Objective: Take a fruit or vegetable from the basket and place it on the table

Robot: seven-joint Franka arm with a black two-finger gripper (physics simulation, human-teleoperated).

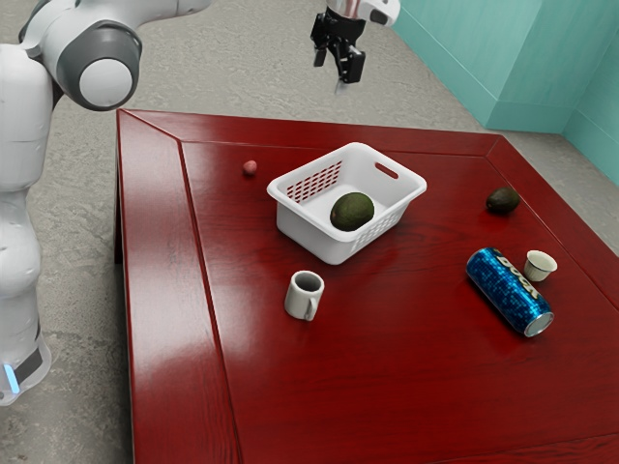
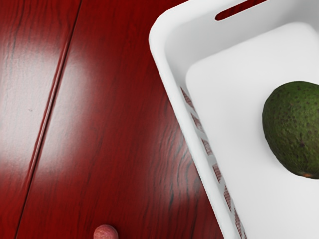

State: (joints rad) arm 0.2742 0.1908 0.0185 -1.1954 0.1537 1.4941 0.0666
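claw (image 1: 336,68) aloft, parted | avocado (image 1: 352,212) in basket (image 1: 308,234) | red lump (image 1: 250,167), perhaps fruit

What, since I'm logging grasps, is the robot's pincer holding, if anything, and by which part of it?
Nothing is held: the pincer is open, with its fingers apart, and the avocado lies in the basket.

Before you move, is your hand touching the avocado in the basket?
Apart: the exterior view shows my hand high above the avocado, with floor and table visible between them.
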